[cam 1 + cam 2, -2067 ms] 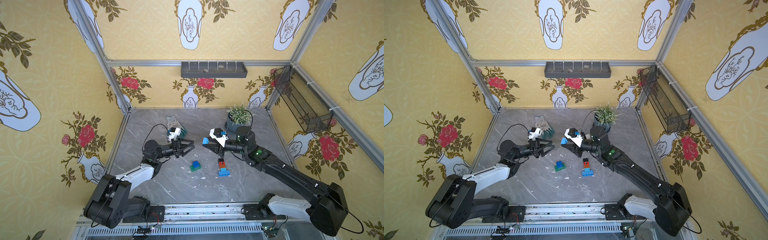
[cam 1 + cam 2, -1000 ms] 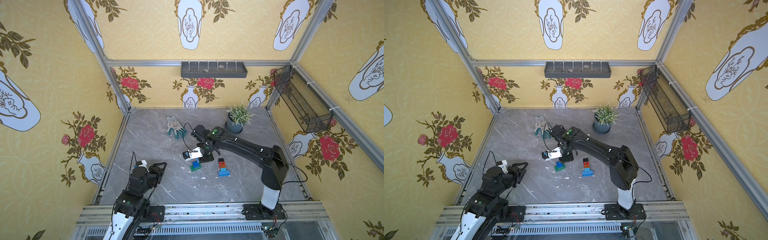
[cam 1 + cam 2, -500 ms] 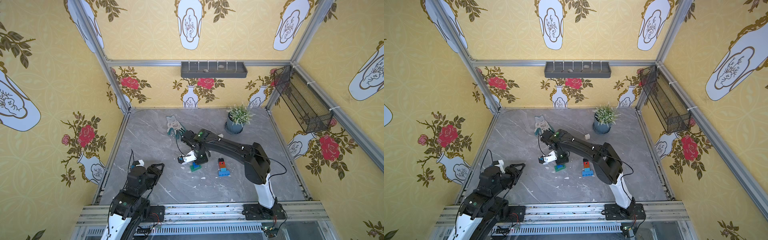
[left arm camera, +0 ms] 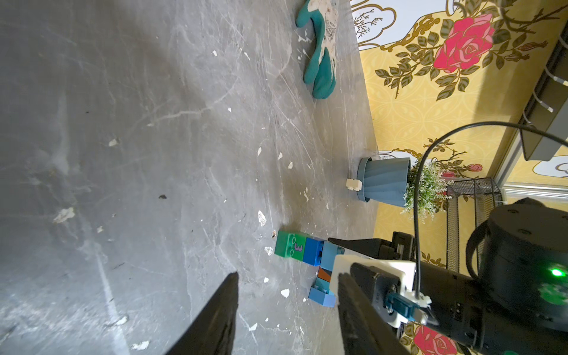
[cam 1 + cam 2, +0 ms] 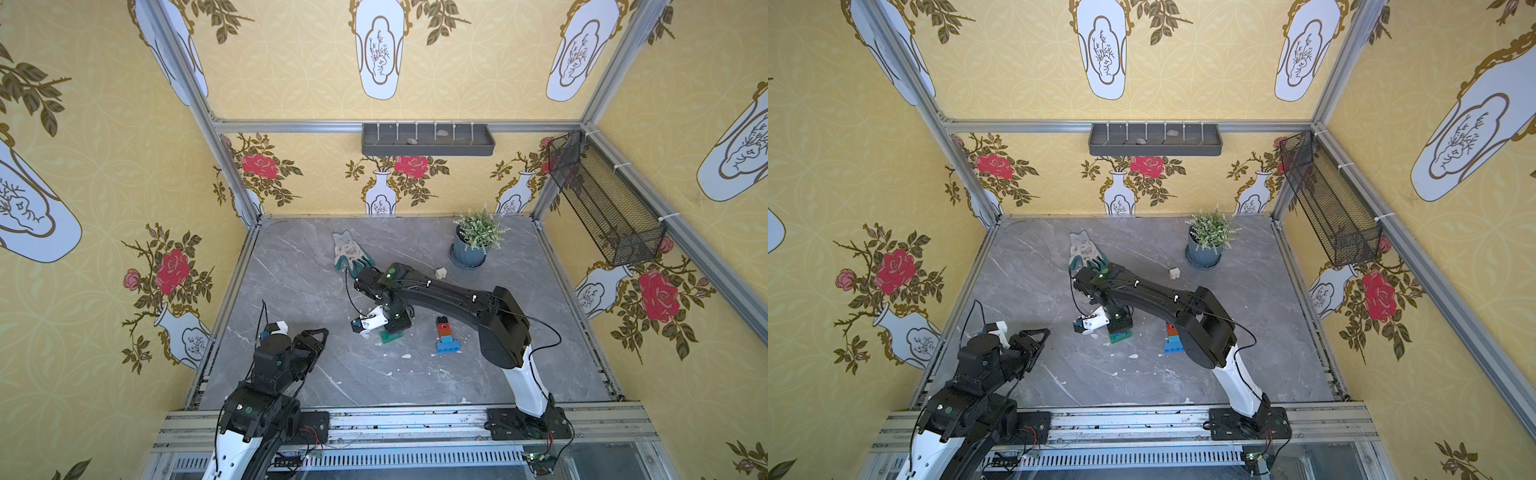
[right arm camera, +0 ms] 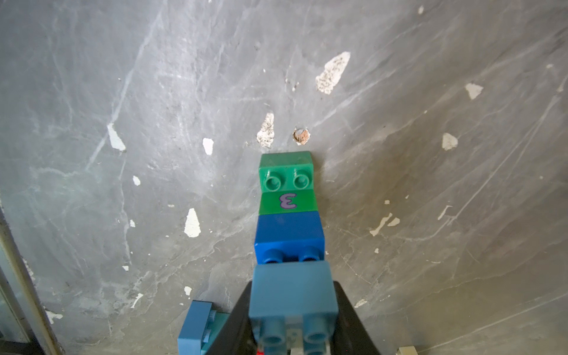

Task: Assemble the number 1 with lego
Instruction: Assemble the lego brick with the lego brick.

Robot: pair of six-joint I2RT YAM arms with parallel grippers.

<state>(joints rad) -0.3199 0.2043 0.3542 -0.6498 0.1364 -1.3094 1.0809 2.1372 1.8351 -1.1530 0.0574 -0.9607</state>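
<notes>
My right gripper [image 6: 292,295] is shut on a light blue lego brick [image 6: 292,285] and holds it directly over a blue brick [image 6: 289,236]. That blue brick stands on a long green brick [image 6: 287,184] marked with a 3. The blue brick's studs still show at the held brick's edge. In both top views the right gripper [image 5: 390,322] [image 5: 1119,324] covers this stack at the table's middle. To its right stands a second lego stack [image 5: 444,330], black, red and orange on a light blue long brick [image 5: 448,345]. My left gripper [image 5: 318,343] [image 4: 287,274] is open and empty at the front left.
A white brick [image 5: 440,273] lies near the potted plant [image 5: 471,245] at the back right. A teal and white glove [image 5: 349,251] lies at the back middle. White flecks dot the grey marble table [image 5: 291,270]. A wire basket [image 5: 602,208] hangs on the right wall.
My right wrist has swung a little toward the left and front, still over the green and blue stack with the light blue brick. The left arm has moved down and toward the front left.
</notes>
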